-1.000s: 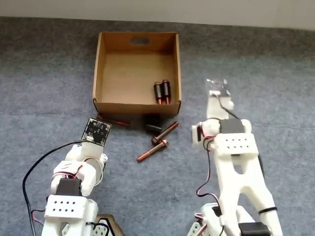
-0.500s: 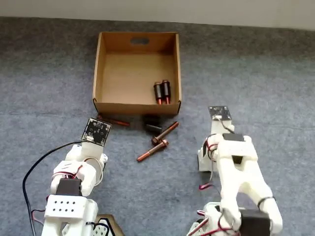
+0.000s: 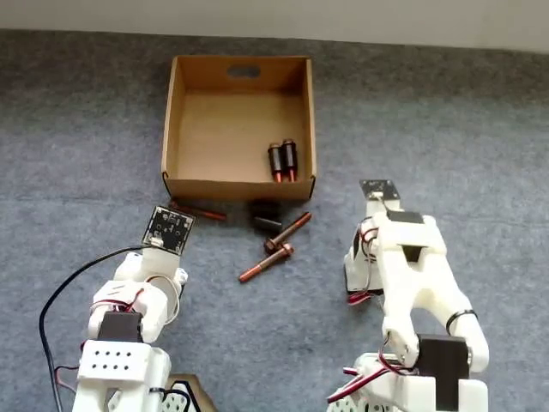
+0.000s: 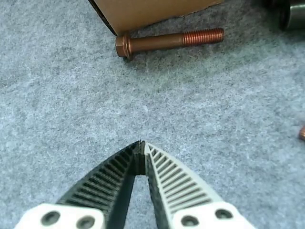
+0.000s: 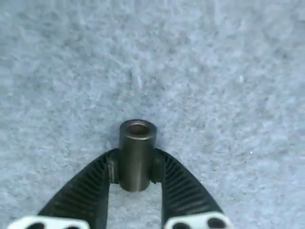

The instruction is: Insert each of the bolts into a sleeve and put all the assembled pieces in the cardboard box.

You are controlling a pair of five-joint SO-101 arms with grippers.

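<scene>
My right gripper (image 5: 136, 168) is slightly open around a dark metal sleeve (image 5: 137, 153), which stands upright between its fingers over bare carpet. The right arm (image 3: 403, 257) sits right of the loose parts. My left gripper (image 4: 141, 147) is shut with nothing in it, a short way from a copper bolt (image 4: 169, 40) that lies by the cardboard box (image 4: 143, 12) corner. In the high view this bolt (image 3: 199, 210) lies at the box (image 3: 176, 112) front, and two more bolts (image 3: 292, 230) (image 3: 266, 263) lie nearby. Two assembled pieces (image 3: 283, 160) rest inside the box.
Black sleeves (image 3: 266, 216) lie on the grey carpet just in front of the box, by the bolts. The left arm (image 3: 137, 300) sits at the lower left with its cable looping beside it. Open carpet lies to the right of the box.
The right arm has drawn back from beside the box toward the near edge and folded down. The left arm, the bolts and the box have not moved.
</scene>
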